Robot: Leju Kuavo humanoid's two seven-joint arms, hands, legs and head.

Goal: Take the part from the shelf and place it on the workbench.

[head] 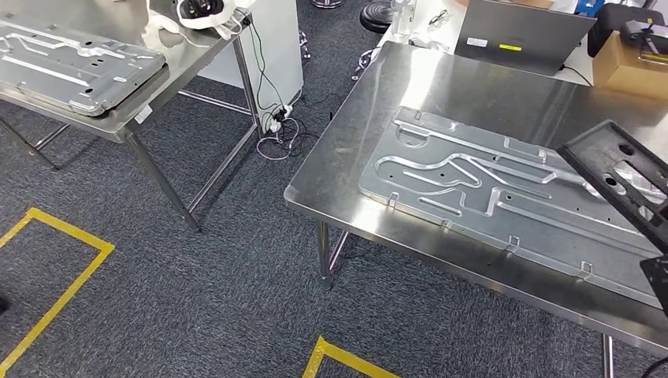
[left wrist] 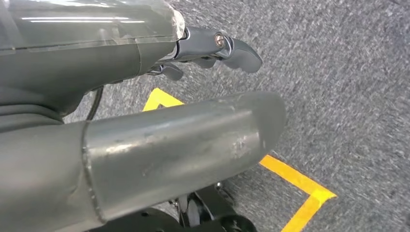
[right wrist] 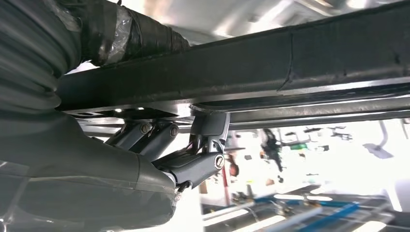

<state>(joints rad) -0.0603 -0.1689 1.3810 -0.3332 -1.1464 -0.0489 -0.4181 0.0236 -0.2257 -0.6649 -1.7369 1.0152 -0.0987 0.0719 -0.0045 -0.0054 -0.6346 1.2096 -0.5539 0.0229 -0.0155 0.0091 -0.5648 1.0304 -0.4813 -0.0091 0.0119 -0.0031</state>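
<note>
Your right hand (right wrist: 193,159) grips the black part (head: 622,177) from beneath, carrying it tilted over the bench (head: 441,87) edge for setting down, while your left hand (left wrist: 212,48) hangs over the floor, fingers curled, holding nothing.

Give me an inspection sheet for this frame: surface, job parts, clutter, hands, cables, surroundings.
Surface: steel workbench, a stamped metal plate lying flat on it.
Job's things: black part tilted over the bench's right end, gripped by the right hand.
Clutter: laptop and cardboard box at the far edge.
Hands: left hand holds nothing, above carpet.
Cables: loose wires and plug strip on the floor.
Surroundings: second table, yellow floor tape.
</note>
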